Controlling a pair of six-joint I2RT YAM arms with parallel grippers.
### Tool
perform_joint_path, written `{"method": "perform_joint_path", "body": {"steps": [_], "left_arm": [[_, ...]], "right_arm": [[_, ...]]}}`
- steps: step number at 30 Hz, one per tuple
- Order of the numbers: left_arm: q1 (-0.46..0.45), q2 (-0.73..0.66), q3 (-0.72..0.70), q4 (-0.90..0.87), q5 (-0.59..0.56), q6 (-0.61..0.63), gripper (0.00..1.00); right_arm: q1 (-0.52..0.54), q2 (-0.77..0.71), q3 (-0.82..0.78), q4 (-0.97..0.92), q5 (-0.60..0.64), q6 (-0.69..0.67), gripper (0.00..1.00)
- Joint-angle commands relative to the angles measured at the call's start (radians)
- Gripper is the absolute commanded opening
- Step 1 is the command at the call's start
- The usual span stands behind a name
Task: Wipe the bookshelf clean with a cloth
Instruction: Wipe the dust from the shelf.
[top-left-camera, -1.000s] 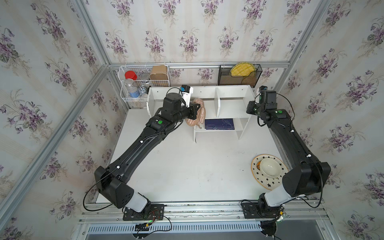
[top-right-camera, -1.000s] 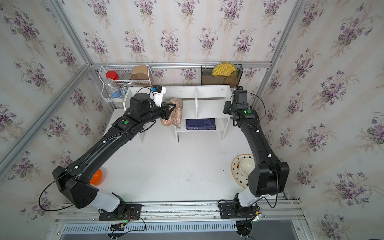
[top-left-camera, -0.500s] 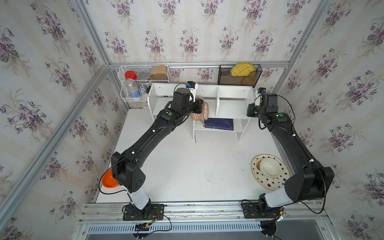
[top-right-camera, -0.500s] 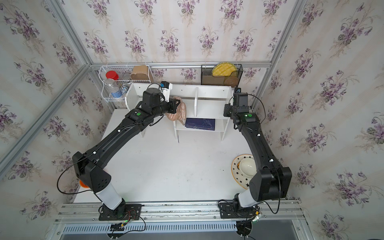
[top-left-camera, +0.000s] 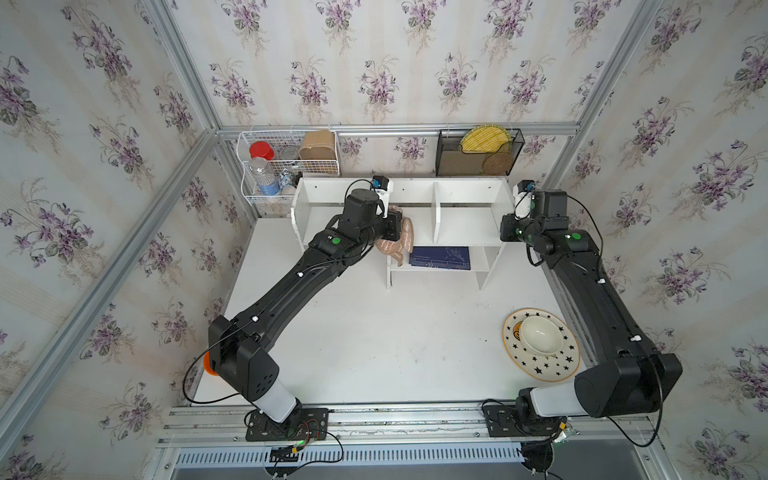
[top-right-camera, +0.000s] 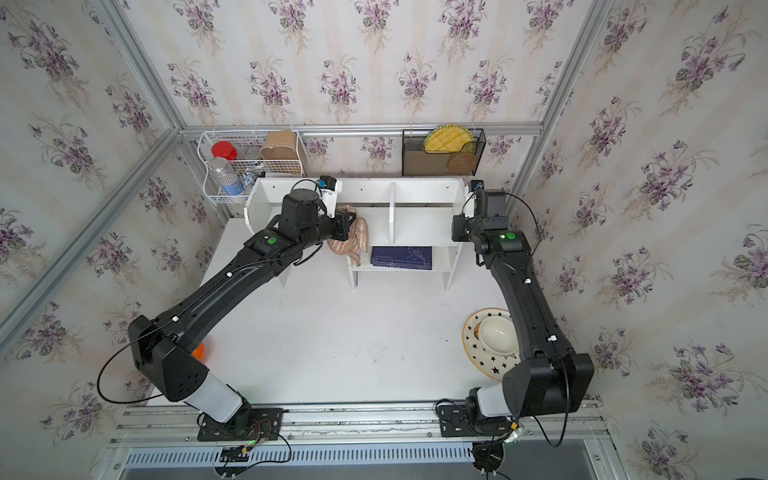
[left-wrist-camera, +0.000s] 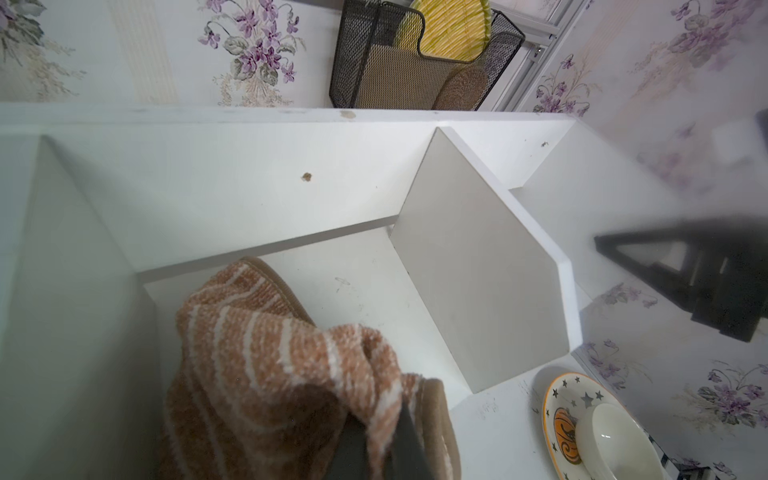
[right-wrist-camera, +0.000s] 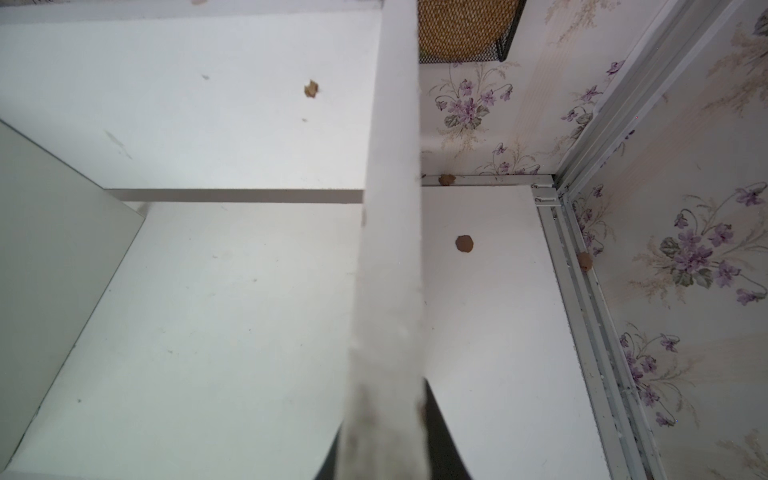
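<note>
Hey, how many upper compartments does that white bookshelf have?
3. The left one sits partly behind the left arm, the middle one holds the cloth in the left claw, and the right one holds nothing. None seems hidden.

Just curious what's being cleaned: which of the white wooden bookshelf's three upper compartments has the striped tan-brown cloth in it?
The middle compartment: only there lies the striped tan-brown cloth, gripped by the left gripper and spilling over the front edge.
</note>
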Motion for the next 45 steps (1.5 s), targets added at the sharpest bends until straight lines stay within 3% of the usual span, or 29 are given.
{"method": "perform_joint_path", "body": {"steps": [1, 8, 11, 13, 18, 24, 29, 33, 36, 40, 45], "left_arm": [[-0.001, 0.039, 0.044, -0.048, -0.015, 0.048, 0.0], [-0.026, 0.217, 0.202, -0.048, 0.18, 0.025, 0.0], [-0.057, 0.237, 0.22, -0.058, 0.209, 0.026, 0.0], [-0.073, 0.205, 0.175, -0.059, 0.156, 0.027, 0.0], [-0.072, 0.015, -0.052, -0.114, -0.118, -0.06, 0.0], [-0.07, -0.171, -0.229, -0.079, -0.247, -0.057, 0.0], [-0.069, -0.051, -0.077, 0.013, -0.167, 0.032, 0.0], [-0.066, 0.121, 0.138, -0.015, -0.149, 0.045, 0.0], [-0.066, 0.203, 0.223, -0.018, -0.115, 0.038, 0.0], [-0.066, 0.231, 0.227, -0.02, -0.039, 0.007, 0.0], [-0.1, 0.073, -0.006, 0.089, -0.017, -0.042, 0.0]], "right_arm": [[0.006, 0.023, 0.018, 0.127, -0.191, 0.112, 0.0], [0.007, 0.042, -0.015, 0.153, -0.218, 0.14, 0.0], [0.007, 0.03, -0.03, 0.155, -0.202, 0.147, 0.0], [0.007, 0.028, -0.032, 0.15, -0.196, 0.149, 0.0], [0.007, 0.009, -0.037, 0.151, -0.191, 0.155, 0.0], [0.006, 0.004, -0.029, 0.144, -0.186, 0.164, 0.0], [0.008, -0.005, -0.038, 0.138, -0.187, 0.164, 0.0], [0.009, -0.026, -0.049, 0.13, -0.173, 0.162, 0.0], [0.009, -0.04, -0.062, 0.133, -0.168, 0.168, 0.0], [0.008, -0.042, -0.071, 0.133, -0.162, 0.183, 0.0], [0.009, -0.03, -0.078, 0.137, -0.148, 0.198, 0.0]]}}
